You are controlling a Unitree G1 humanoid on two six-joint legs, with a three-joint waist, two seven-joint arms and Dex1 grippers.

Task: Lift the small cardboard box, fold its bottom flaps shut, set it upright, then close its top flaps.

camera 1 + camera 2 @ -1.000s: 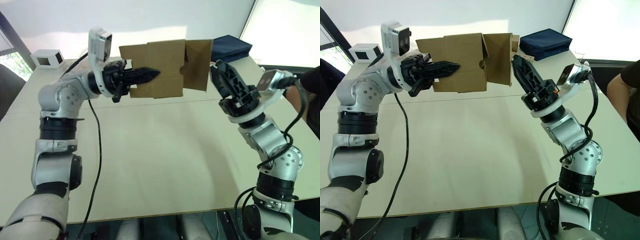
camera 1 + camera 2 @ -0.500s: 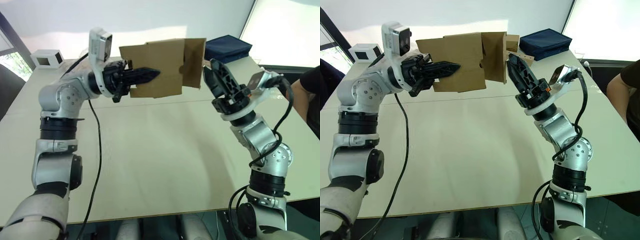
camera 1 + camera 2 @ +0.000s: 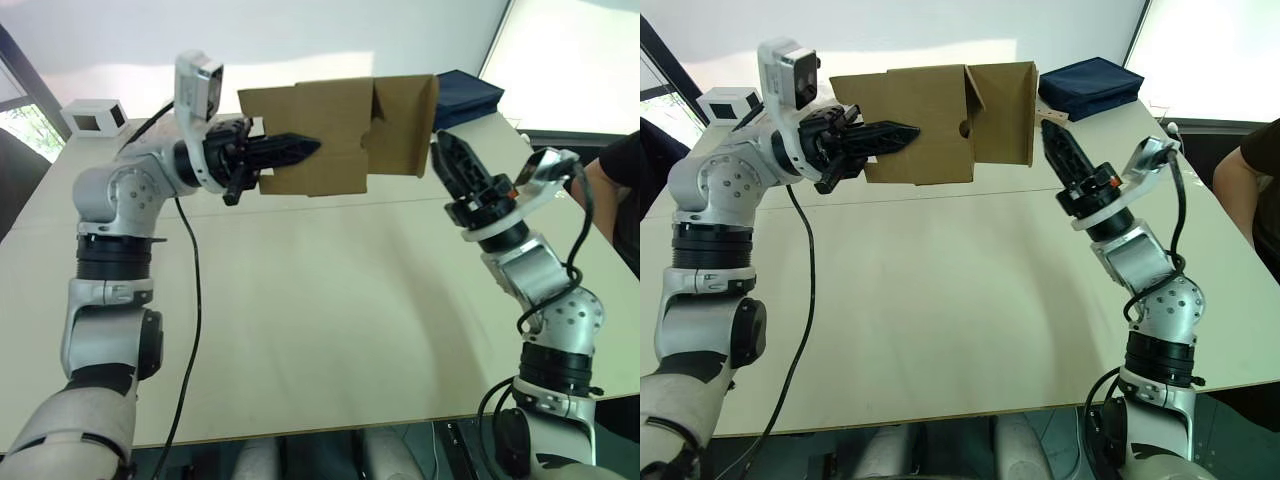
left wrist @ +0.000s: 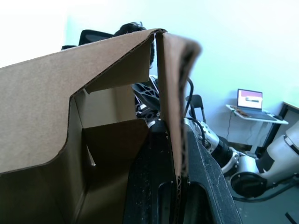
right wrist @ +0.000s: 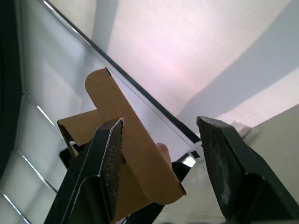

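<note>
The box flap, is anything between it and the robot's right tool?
Nothing visible. The right tool, open, sits just beside the flap that sticks out from the box, with only air between them. The left tool is shut on the box's wall, holding it above the table.

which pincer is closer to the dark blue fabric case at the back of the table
Right. The right pincer sits just in front of the dark blue fabric case; the left pincer grips the brown cardboard box, farther away.
</note>
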